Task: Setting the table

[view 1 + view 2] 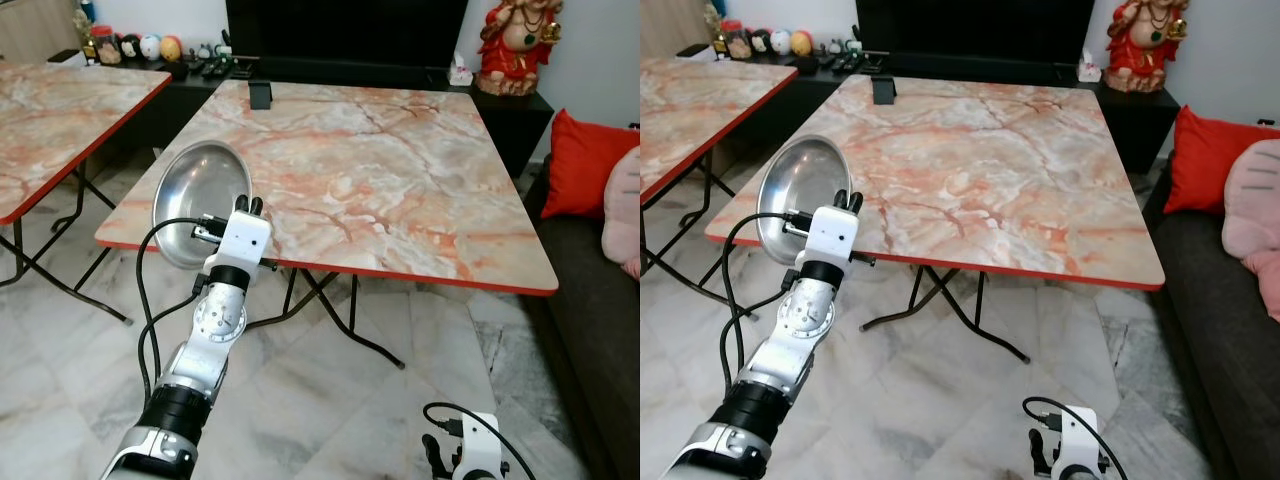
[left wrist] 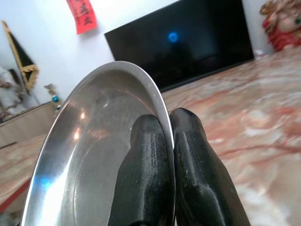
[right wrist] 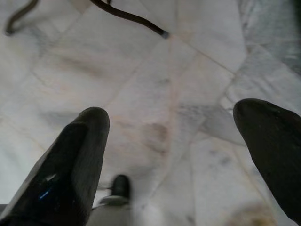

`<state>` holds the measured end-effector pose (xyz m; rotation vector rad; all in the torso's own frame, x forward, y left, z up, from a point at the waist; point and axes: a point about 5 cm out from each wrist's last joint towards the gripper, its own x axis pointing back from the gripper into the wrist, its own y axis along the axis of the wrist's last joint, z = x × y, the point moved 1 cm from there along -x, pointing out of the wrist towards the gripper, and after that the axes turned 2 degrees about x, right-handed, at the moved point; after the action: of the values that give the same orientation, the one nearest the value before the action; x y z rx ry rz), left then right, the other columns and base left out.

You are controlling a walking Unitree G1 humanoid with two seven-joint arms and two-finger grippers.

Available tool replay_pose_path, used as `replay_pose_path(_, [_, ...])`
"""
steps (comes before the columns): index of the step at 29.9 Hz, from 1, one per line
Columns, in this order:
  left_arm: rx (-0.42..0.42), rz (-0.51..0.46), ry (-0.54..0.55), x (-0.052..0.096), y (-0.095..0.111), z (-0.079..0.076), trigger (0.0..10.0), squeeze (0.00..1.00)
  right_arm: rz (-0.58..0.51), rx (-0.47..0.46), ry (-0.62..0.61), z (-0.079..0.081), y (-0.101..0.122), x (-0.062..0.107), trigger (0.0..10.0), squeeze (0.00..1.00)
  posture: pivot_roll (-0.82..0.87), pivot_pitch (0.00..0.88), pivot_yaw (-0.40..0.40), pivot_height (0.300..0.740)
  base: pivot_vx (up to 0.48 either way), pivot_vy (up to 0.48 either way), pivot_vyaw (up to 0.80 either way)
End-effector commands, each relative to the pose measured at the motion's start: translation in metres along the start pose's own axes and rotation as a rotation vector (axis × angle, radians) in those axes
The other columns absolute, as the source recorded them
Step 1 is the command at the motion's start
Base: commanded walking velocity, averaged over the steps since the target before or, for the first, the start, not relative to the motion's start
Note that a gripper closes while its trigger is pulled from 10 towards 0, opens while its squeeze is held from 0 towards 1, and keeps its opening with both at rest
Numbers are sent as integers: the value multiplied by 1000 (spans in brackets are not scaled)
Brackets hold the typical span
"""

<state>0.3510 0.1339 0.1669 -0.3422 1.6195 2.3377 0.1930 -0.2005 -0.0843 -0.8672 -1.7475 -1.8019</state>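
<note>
A round steel plate [image 1: 195, 195] is held tilted on edge at the near left corner of the marble-topped folding table [image 1: 400, 170]. My left gripper [image 1: 250, 206] is shut on the plate's rim; in the left wrist view the two black fingers [image 2: 155, 174] pinch the rim of the steel plate [image 2: 94, 150] between them. My right gripper [image 3: 174, 155] hangs low over the white floor tiles, open, with nothing between its fingers. The right arm [image 1: 470, 450] shows at the bottom edge of the head view.
A small black object [image 1: 260, 94] stands at the table's far left edge. A second marble table [image 1: 50, 120] is on the left. A dark sofa with a red cushion [image 1: 585, 165] runs along the right. A TV and a red figurine [image 1: 515, 45] stand behind.
</note>
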Motion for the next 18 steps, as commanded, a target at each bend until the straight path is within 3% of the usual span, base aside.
replay_pose_path(1, [3,-33,-13,-4,9,-2,10000,0,4,-7,-5,0,-2,0,10000,0,41,0,-54,740,311,0,0])
replay_pose_path(18, [-4,-36,-13,-7,10,0,10000,0,8,-11,-5,-1,-2,1,10000,0,44,0,-60,740,334,0,0])
